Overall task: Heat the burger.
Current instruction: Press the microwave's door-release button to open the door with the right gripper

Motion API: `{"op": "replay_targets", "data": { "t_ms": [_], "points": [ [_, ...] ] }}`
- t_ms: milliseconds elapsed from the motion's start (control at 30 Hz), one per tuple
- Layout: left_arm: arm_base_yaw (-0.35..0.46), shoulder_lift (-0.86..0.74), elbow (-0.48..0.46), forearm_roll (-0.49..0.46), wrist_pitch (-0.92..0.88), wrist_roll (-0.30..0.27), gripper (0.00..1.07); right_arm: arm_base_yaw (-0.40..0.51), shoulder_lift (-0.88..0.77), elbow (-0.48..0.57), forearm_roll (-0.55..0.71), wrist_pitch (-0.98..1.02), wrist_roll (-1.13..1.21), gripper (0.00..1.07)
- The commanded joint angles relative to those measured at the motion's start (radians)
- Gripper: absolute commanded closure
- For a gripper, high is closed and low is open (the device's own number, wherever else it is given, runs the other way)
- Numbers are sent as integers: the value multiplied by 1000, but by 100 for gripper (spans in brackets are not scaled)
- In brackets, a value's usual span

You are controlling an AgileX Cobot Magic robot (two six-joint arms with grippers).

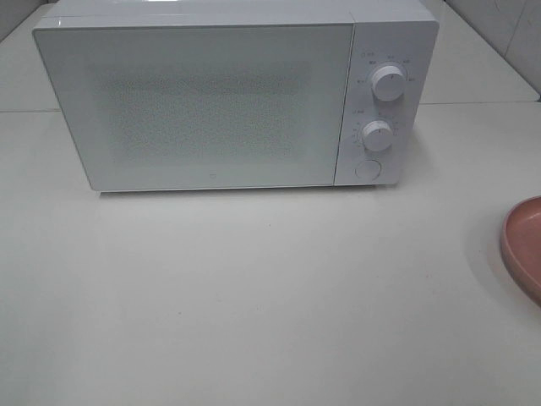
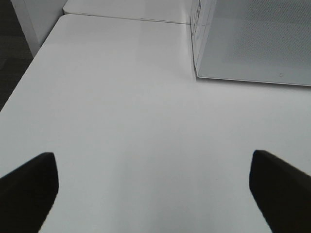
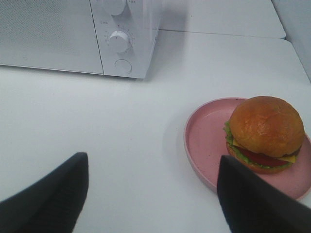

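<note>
The burger, with a tan-brown bun and green, red and yellow filling, sits on a round pink plate in the right wrist view. The plate's rim shows at the right edge of the high view; the burger itself is out of that view. My right gripper is open, its dark fingers spread over the table, with the plate just beyond one fingertip. My left gripper is open wide above bare table. Neither gripper shows in the high view. The white microwave stands with its door shut.
The microwave has two knobs and a round button on its right panel. White table spreads in front of it. A dark floor gap lies past the table's edge in the left wrist view.
</note>
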Motion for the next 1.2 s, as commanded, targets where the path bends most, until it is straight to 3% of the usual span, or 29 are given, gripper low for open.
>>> {"op": "replay_targets", "data": {
  "t_ms": [33,633,800,867,933,967,1033,1067,1100,1133,1200],
  "points": [
    [-6,-13,4,-11,-18,3,4,-4,-29,1,-2,-8,0,34],
    [-6,-13,4,-11,-18,3,4,-4,-25,0,-2,-10,0,34],
    [-6,-12,4,-11,-18,2,4,-4,55,-27,-30,-89,-14,39],
    [-6,-12,4,-11,-18,2,4,-4,109,-24,-50,-176,-14,45],
    [-6,-12,4,-11,-18,2,4,-4,189,-10,-69,-335,-13,60],
    [-6,-12,4,-11,-18,2,4,-4,189,-10,-69,-335,-13,60],
    [-6,-12,4,-11,-18,2,4,-4,269,17,-70,-512,-11,80],
    [-6,-12,4,-11,-18,2,4,-4,269,17,-70,-512,-11,80],
    [-6,-12,4,-11,-18,2,4,-4,321,38,-70,-615,-13,96],
    [-6,-12,4,-11,-18,2,4,-4,321,38,-70,-615,-13,96],
    [-6,-12,4,-11,-18,2,4,-4,392,81,-74,-777,-14,107]
  ]
}}
